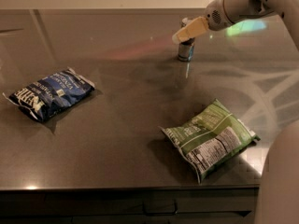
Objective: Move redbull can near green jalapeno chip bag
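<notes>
The redbull can [186,52] stands upright at the far middle-right of the dark table [140,125]. Only its lower half and a bit of its top show; the rest is hidden behind my gripper. My gripper [181,35] reaches in from the upper right and sits at the can's top. The green jalapeno chip bag [210,139] lies flat at the front right of the table, label panel up, well apart from the can.
A dark blue chip bag [49,93] lies at the left of the table. The table's front edge [131,188] runs along the bottom, with drawers below it. Part of my body [280,181] fills the lower right corner.
</notes>
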